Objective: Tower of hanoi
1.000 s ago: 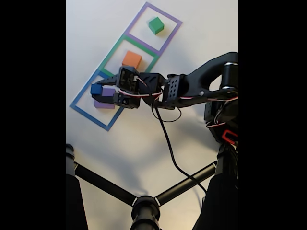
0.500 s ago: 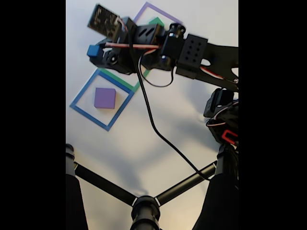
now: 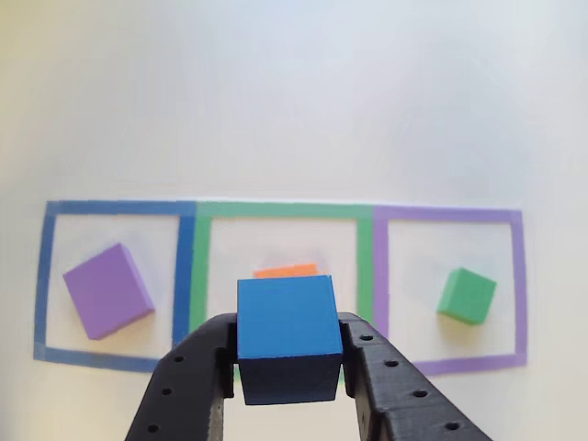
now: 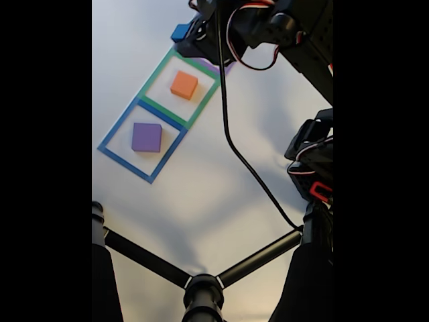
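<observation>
Other view: looks down past the gripper at three taped squares in a row on a white table (image 3: 294, 110).
gripper (image 3: 287, 354): two black fingers clamped on the blue cube, one on each side face.
blue cube (image 3: 288, 318): held off the table, top face level, in front of the middle square in this view.
blue square (image 3: 110, 209): left in the other view; purple cube (image 3: 108, 289) lies inside, rotated against the tape lines.
green square (image 3: 280, 210): middle; orange cube (image 3: 286, 271) inside, mostly hidden behind the blue cube, only its top edge shows.
purple square (image 3: 450, 216): right; green cube (image 3: 467, 295) inside, slightly rotated.
fixed view, gripper (image 4: 186, 35): at the top edge, by the far end of the green square (image 4: 155, 72), blue cube (image 4: 181, 31) at its tip.
fixed view, cubes: orange cube (image 4: 184, 85) sits in the green square, purple cube (image 4: 147, 137) in the blue square (image 4: 127, 164), well apart from each other.
cable (image 4: 234, 147): black, hangs from the arm across the table.
tripod legs (image 4: 201, 285): black, bottom of the fixed view.
</observation>
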Motion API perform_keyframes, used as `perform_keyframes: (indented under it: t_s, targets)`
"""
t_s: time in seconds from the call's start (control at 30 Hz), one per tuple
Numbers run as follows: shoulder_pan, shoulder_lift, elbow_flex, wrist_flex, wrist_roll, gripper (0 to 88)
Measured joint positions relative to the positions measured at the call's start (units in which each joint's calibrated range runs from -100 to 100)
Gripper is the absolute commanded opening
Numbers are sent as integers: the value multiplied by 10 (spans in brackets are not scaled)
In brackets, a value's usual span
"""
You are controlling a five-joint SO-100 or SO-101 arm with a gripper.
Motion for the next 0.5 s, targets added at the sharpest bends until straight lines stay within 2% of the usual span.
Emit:
perform_keyframes:
  t_s: [0.5]
  targets:
    - [168, -24, -3, 59, 0, 13]
